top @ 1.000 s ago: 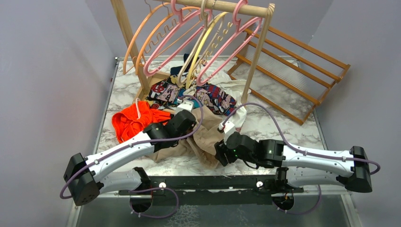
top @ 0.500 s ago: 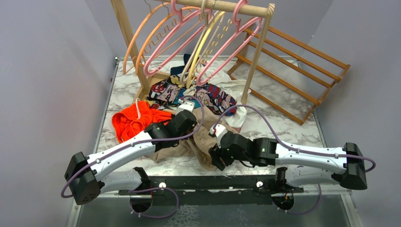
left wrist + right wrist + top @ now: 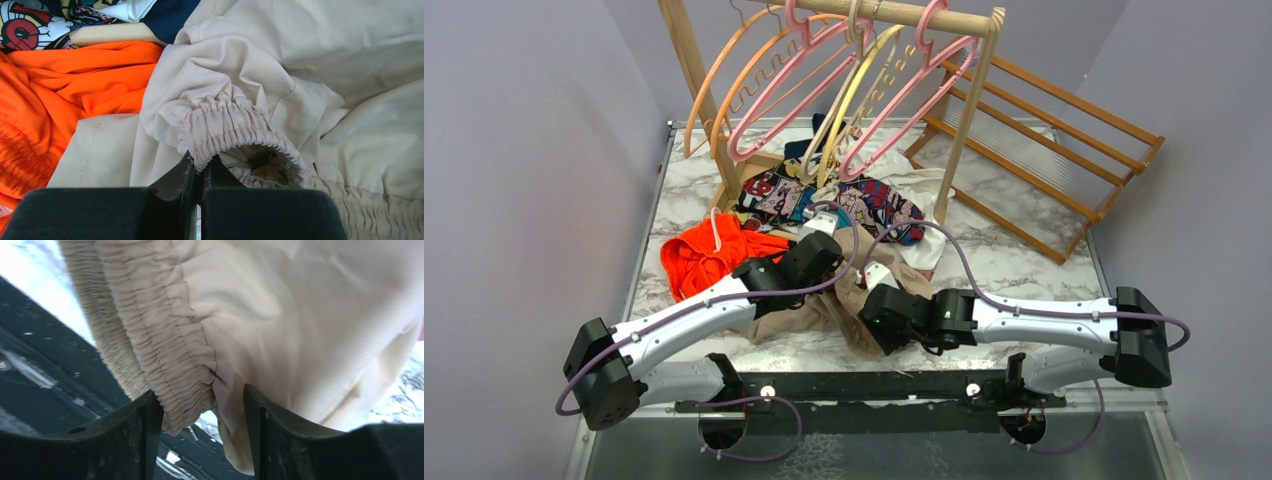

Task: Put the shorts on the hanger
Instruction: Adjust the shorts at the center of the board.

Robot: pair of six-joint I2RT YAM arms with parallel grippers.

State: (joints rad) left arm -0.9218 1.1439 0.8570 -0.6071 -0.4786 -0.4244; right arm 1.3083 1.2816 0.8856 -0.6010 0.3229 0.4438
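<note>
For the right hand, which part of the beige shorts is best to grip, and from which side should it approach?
The gathered elastic waistband of the shorts: a thick ridged edge, likely less slippery than the loose cloth. It lies between the open fingers of the right hand, so come from the near right side, away from where the left hand pinches.

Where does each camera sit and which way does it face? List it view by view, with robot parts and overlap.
Top external: above and behind the bases, facing down over the marble table and wooden rack; left arm and right arm show.
Left wrist: looking along the left gripper, shut on the waistband of the beige soft-fabric shorts, beside a bright orange mesh garment.
Right wrist: looking along the right gripper, open astride the waistband.
Shared: all three views show the shorts.
</note>
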